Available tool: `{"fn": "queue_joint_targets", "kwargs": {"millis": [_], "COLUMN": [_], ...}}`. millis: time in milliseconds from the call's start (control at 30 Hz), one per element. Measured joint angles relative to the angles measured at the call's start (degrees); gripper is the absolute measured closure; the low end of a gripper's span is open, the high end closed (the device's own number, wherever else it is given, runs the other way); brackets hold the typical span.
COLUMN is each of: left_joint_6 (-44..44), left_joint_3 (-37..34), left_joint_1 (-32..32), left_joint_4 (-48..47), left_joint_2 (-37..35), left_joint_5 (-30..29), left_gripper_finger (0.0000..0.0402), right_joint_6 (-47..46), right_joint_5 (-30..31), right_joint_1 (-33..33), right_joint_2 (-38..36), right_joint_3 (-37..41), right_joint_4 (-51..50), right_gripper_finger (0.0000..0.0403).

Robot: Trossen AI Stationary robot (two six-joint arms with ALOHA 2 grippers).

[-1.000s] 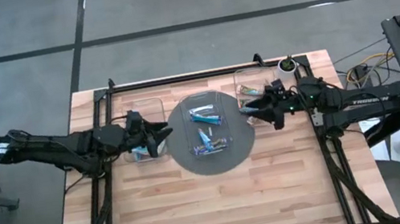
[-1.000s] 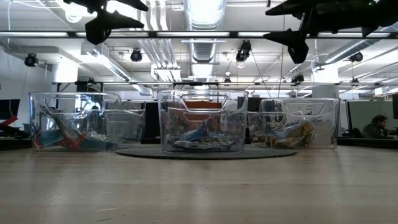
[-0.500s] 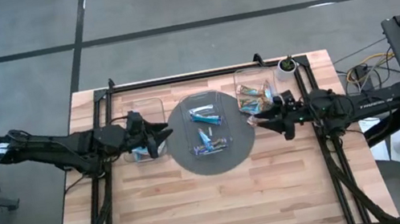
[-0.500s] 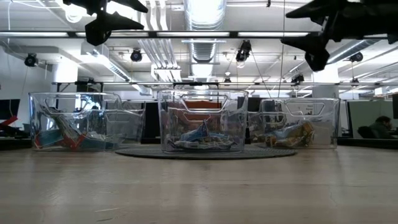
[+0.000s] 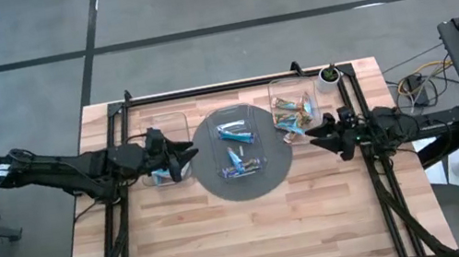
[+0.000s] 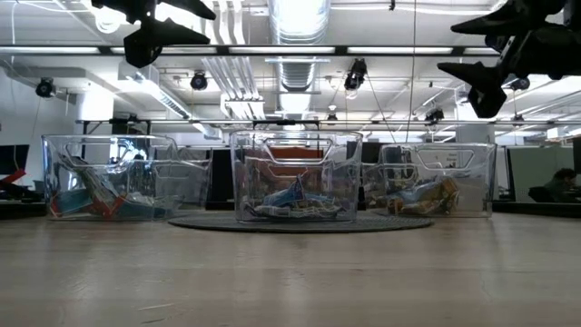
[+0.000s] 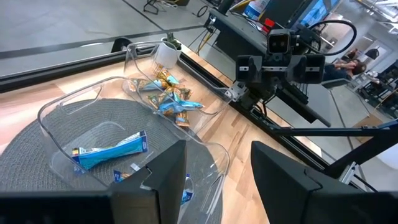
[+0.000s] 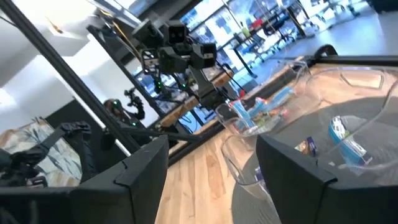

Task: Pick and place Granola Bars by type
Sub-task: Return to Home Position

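- The left gripper (image 5: 193, 152) hangs high above the table (image 5: 257, 236), over the inner edge of the left tub (image 5: 160, 119). Its two fingers stand apart with nothing between them.
- In the left tub lie red and blue bars (image 6: 91, 202), piled on its floor, as the low view shows.
- The middle tub (image 5: 253, 115) stands on a round grey mat (image 5: 209, 174) and holds blue bars (image 5: 233, 132), loose on its floor.
- The right tub (image 5: 276, 85) holds gold bars (image 5: 293, 116), some with blue on them, heaped together.
- The right gripper (image 5: 309, 135) hangs high, just beside that tub's near corner and by the mat's edge. Its fingers are spread and hold nothing.
- A small potted plant (image 5: 328, 76) stands by the right tub's far corner.
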State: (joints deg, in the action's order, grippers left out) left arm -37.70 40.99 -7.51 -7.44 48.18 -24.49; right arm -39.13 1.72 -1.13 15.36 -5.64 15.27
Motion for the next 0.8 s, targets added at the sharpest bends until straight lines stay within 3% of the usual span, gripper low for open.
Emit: {"fn": "queue_joint_targets", "kwargs": {"millis": [400, 800], "left_joint_6": [-0.05, -0.03], "left_joint_3": [-0.11, -0.11], "left_joint_1": [-0.04, -0.04], "left_joint_4": [-0.25, -0.28], "left_joint_2": [0.81, 0.59], "left_joint_5": [0.0, 0.0], "left_gripper_finger": [0.0239, 0.0239], "right_joint_6": [0.09, 1.94], "right_joint_5": [0.0, -0.04], "right_joint_1": [0.0, 0.0], "right_joint_2": [-6.12, -6.68], "right_joint_3": [3.73, 4.1], "right_joint_4": [-0.04, -2.47], "right_gripper_finger": [0.017, 0.017]}}
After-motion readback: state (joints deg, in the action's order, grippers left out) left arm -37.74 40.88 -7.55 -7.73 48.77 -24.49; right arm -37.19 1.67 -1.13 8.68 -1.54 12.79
